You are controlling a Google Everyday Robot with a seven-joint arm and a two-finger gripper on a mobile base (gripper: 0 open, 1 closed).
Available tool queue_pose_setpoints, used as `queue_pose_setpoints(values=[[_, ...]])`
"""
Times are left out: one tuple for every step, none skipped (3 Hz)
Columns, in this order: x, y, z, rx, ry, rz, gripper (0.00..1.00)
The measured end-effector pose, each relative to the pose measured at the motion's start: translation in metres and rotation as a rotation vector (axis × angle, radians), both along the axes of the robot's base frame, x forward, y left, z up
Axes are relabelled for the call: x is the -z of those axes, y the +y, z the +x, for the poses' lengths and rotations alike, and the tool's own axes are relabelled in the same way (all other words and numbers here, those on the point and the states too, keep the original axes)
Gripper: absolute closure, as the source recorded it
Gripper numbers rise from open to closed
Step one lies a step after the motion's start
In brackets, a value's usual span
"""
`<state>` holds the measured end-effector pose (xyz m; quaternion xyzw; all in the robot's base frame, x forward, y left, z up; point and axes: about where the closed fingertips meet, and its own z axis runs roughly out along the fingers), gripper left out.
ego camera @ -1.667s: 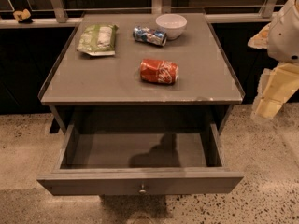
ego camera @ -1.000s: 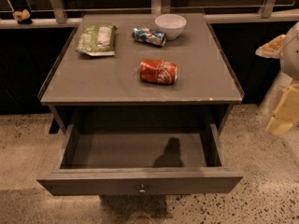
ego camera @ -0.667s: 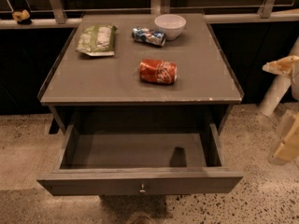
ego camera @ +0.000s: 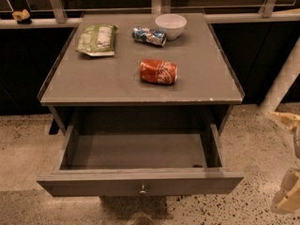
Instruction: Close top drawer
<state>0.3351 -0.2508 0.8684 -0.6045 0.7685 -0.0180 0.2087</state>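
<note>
The top drawer (ego camera: 140, 153) of the grey cabinet is pulled far out toward me and its inside is bare. Its wide flat front panel (ego camera: 93, 185) faces me, with a small round metal knob (ego camera: 142, 189) at the middle. My gripper (ego camera: 289, 159) is at the far right edge of the view, to the right of the drawer's front corner and apart from it. Its two cream fingers stand spread, one above the other, and hold nothing. It is partly cut off by the frame.
On the cabinet top (ego camera: 93, 81) lie a red can (ego camera: 159, 71) on its side, a blue can (ego camera: 149, 35), a white bowl (ego camera: 170, 25) and a green snack bag (ego camera: 97, 39). A white post (ego camera: 281, 81) stands at the right. Speckled floor lies around.
My gripper has moved right and down, from beside the cabinet top to low at the right edge. Its shadow inside the drawer has slid right and nearly gone. The drawer has not moved.
</note>
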Motion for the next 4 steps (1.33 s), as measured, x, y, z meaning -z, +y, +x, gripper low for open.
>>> queue_pose_setpoints(values=[[0.046,-0.008,-0.011,0.034,0.049,0.009,0.0],[0.092,-0.011,-0.015,0.092,0.146,-0.021,0.0],[0.092,-0.011,-0.015,0.092,0.146,-0.021,0.0],[0.114,-0.016,-0.031,0.13,0.171,0.022,0.0]])
